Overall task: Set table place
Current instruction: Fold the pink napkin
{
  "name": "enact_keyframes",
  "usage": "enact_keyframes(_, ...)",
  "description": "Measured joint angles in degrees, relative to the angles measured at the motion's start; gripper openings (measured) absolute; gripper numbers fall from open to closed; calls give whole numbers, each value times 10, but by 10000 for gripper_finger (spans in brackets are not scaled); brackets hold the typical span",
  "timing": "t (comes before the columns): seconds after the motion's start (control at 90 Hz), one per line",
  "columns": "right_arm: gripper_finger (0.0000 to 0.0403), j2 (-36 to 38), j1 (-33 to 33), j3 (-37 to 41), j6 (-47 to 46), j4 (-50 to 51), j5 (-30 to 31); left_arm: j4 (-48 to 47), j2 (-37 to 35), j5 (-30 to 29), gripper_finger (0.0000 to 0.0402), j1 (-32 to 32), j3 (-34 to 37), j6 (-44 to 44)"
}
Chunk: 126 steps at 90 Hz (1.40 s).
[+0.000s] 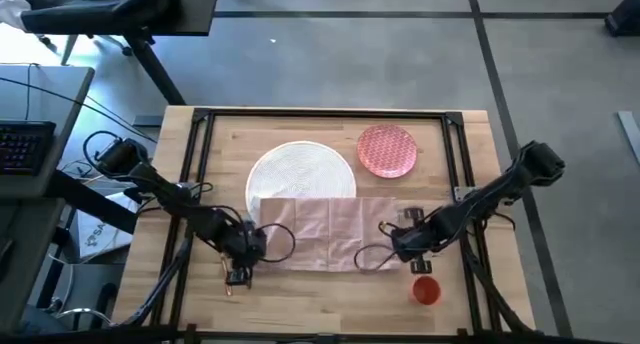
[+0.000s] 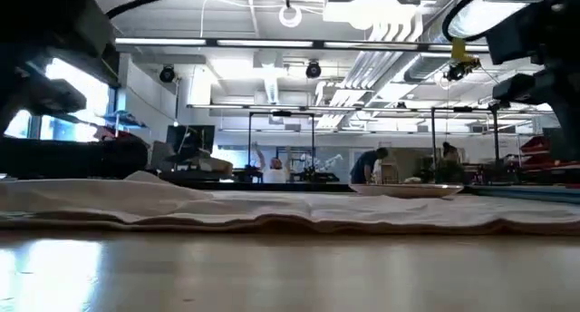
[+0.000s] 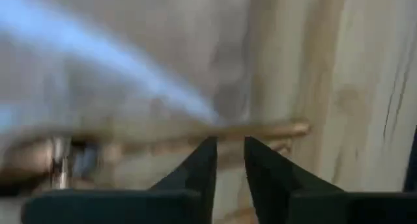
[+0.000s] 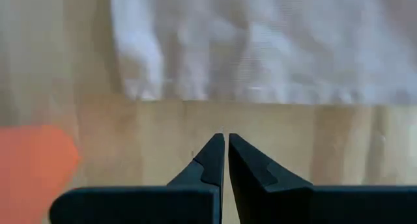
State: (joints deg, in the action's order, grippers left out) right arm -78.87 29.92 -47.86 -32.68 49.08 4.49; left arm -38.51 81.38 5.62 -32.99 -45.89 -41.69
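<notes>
On the worktop (image 1: 330, 299) a white plate (image 1: 300, 169) is set near the middle, with a pink plate (image 1: 387, 150) just beside it toward the far right. A napkin (image 1: 325, 229) is spread flat on the near side of the white plate, its far edge overlapping the plate's rim. An orange cup (image 1: 427, 290) stands near the front right, apart from the napkin.

The left pincer (image 1: 238, 274) is held low at the napkin's left end, over gold cutlery (image 3: 195, 133) lying on the wood. In its wrist view the fingers are seen slightly apart, with the cutlery lying just beyond the tips and not gripped; this is judged to be positioning for a pick-up, so the cutlery can be laid beside the plate.

The right pincer (image 1: 408, 246) is held at the napkin's right edge, between napkin and cup. Its fingers are seen pressed together and empty, probably so the cloth edge is not snagged.

The setting is judged only partly done: pink plate, cutlery and cup are not yet gathered.
</notes>
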Motion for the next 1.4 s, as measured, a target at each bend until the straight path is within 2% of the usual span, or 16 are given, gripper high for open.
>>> enact_keyframes(0.156, 1, 70, -18, 0, -64, -1, 30, -36, -39, 44, 114, -4, 0, -64)
enact_keyframes(0.278, 1, 112, -37, 0, -106, -12, 58, -69, -69, -5, 121, 21, -1, -156)
enact_keyframes(0.367, 1, 126, -49, 0, -104, -29, 89, -106, -72, -22, 121, 74, 0, -198)
enact_keyframes(0.511, 1, 128, -76, 0, -76, -63, 115, -74, -70, -32, 122, 178, 15, -173)
enact_keyframes(0.678, 1, 117, -106, 0, -65, -111, 76, -55, -63, -11, 123, 284, 47, -114)
enact_keyframes(0.767, 1, 107, -111, 0, -59, -128, 70, -28, -62, -10, 122, 323, 75, -88)
enact_keyframes(0.856, 1, 97, -113, 0, -61, -140, 63, 38, -62, -5, 122, 353, 100, -83)
enact_keyframes(1.044, 1, 72, -112, 0, -75, -151, 37, 121, -62, -2, 120, 384, 131, -103)
enact_keyframes(1.178, 1, 57, -111, 0, -74, -153, 32, 118, -56, -17, 93, 397, 140, -88)
enact_keyframes(1.311, 1, 40, -111, 0, -71, -163, 29, 112, -58, -10, 16, 399, 131, -43)
enact_keyframes(1.4, 1, 18, -111, -1, -56, -172, 5, 102, -62, -12, 7, 398, 102, -13)
